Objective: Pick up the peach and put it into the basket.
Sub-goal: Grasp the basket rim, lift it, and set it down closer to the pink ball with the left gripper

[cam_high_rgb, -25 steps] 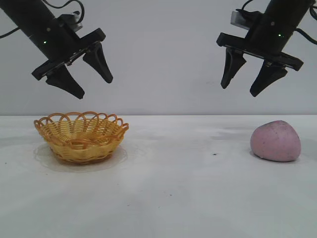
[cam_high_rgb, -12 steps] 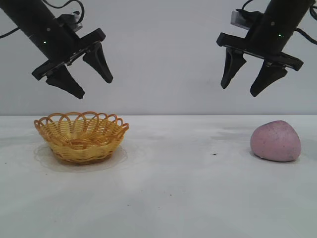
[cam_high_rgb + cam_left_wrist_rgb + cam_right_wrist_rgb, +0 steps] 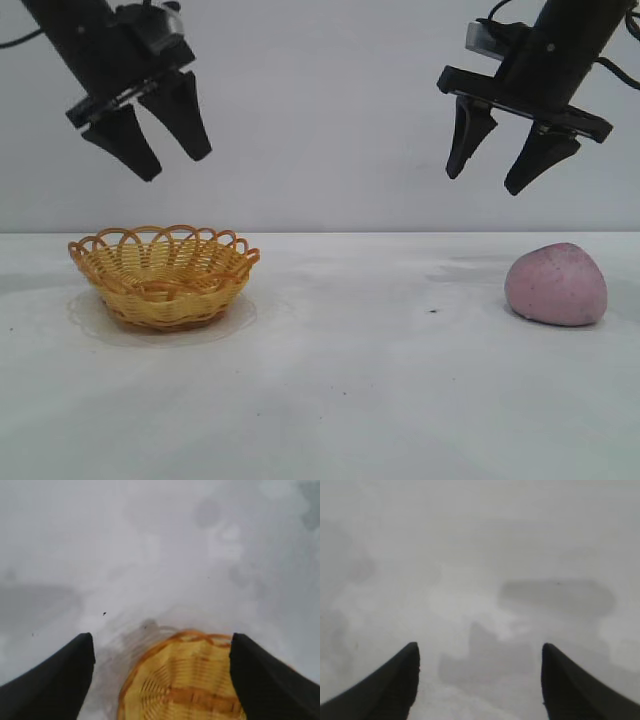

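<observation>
The left hand (image 3: 172, 160) hangs high above the basket (image 3: 163, 276), its two dark fingers (image 3: 125, 145) spread apart and gripping nothing. Below it, the yellow woven basket with its orange looped rim sits on the white tabletop (image 3: 350, 380), with nothing inside that I can see. Well across to the right, the right hand (image 3: 487, 178) hovers in the air, fingers parted and empty. The pink-mauve peach (image 3: 556, 285) rests on the tabletop just below and slightly right of it, untouched.
</observation>
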Robot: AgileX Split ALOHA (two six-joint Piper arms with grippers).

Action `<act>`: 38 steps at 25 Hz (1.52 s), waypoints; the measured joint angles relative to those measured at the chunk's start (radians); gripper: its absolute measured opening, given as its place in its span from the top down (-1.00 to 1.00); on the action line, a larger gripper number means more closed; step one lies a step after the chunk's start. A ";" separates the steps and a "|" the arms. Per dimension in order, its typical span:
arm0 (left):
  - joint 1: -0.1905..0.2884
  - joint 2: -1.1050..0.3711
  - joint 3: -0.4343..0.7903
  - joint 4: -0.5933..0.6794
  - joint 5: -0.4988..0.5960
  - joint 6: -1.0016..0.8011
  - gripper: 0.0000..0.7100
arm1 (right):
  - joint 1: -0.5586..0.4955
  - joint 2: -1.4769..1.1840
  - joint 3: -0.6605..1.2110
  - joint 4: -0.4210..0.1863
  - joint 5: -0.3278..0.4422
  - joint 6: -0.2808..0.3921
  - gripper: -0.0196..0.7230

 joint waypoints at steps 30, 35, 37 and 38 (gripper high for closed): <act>-0.088 0.223 -0.201 0.324 0.202 0.081 -0.46 | 0.000 0.000 0.000 0.000 0.007 0.000 -0.26; -0.088 0.259 -0.217 0.332 0.191 0.081 -0.46 | 0.000 0.000 0.000 0.000 0.008 0.000 -0.26; -0.088 0.270 -0.217 0.333 0.181 0.081 -0.20 | 0.000 0.000 0.000 -0.002 0.008 0.000 -0.26; -0.088 0.274 -0.217 0.333 0.179 0.081 -0.09 | 0.000 0.000 0.000 -0.003 0.008 0.000 -0.26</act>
